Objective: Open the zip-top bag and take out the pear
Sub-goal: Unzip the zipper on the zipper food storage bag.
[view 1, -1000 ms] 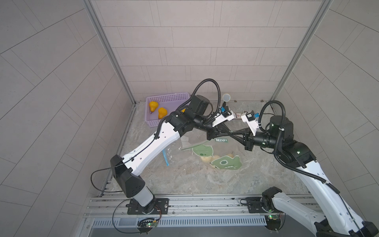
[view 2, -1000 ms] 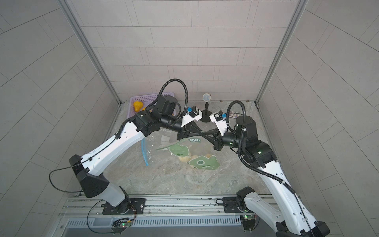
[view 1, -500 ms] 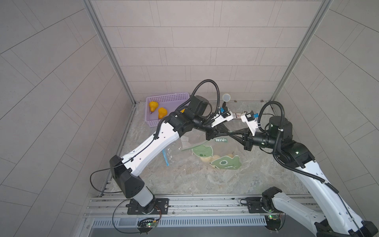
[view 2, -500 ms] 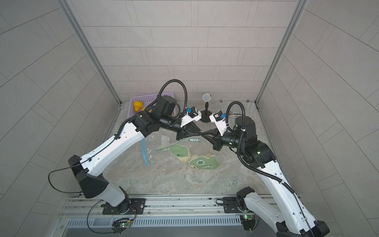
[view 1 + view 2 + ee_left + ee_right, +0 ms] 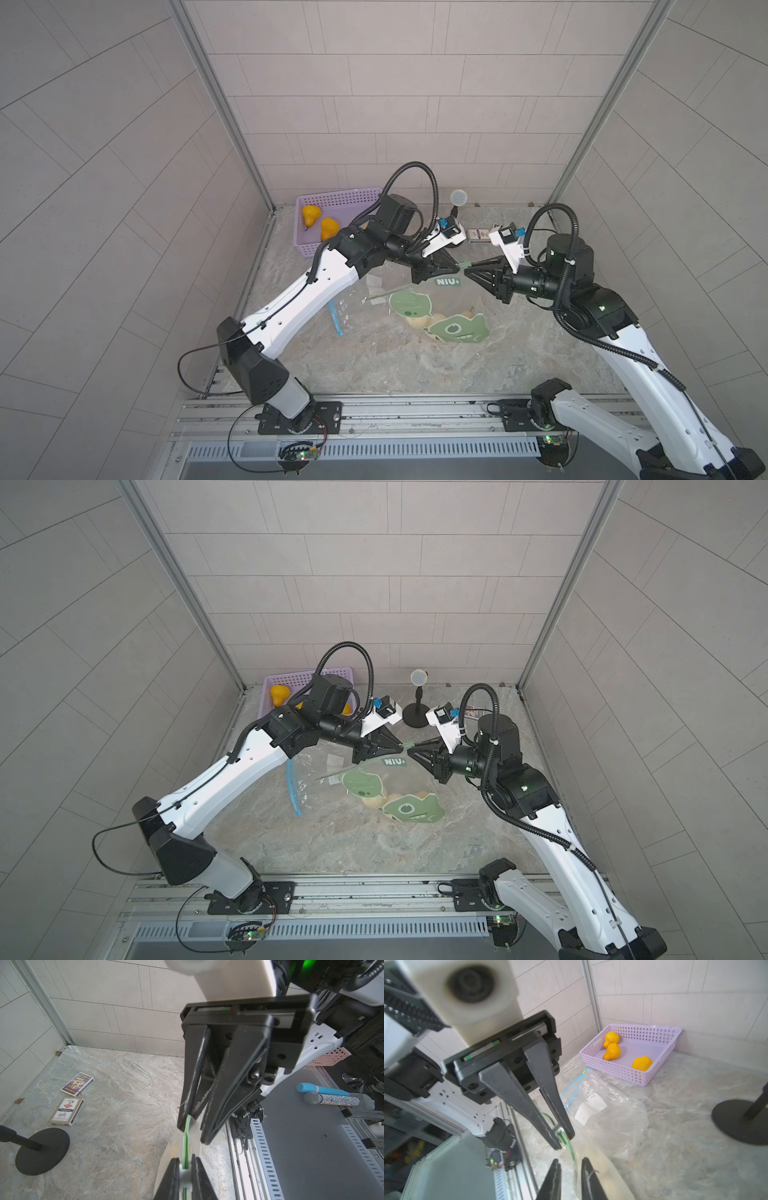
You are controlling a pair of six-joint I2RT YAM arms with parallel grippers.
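The left gripper point(image 5: 456, 266) is clamping on the white slider point(image 5: 185, 1176) of the zip-top bag point(image 5: 446, 283), holding the bag's top edge up off the marble tabletop point(image 5: 374, 357) in the middle of the scene. In the left wrist view its fingers point(image 5: 172, 1178) are pressing the slider from both sides, and the green zip strip point(image 5: 186, 1136) is running out between them. The right gripper point(image 5: 468, 271) is facing it tip to tip from the right. Its jaws are standing parted loosely around that same green strip, with a gap showing in the right wrist view point(image 5: 571, 1164), so it is pinching nothing.

The pear point(image 5: 417, 322) is lying inside the bag, low in the sagging part that is resting on the tabletop. It is showing pale behind the green cartoon prints, nearer than both grippers.

Just left of the bag, a second clear bag point(image 5: 353, 297) with a blue zip is lying flat, partly under the left arm. In the far left corner a purple basket point(image 5: 332, 196) is holding yellow fruits point(image 5: 311, 214); three are showing in the right wrist view point(image 5: 612, 1051). A black stand point(image 5: 415, 719) with a round base is standing just beyond the two grippers, close behind their wrist cameras. Two card packs point(image 5: 66, 1110) are lying on the tabletop to the far right of it.
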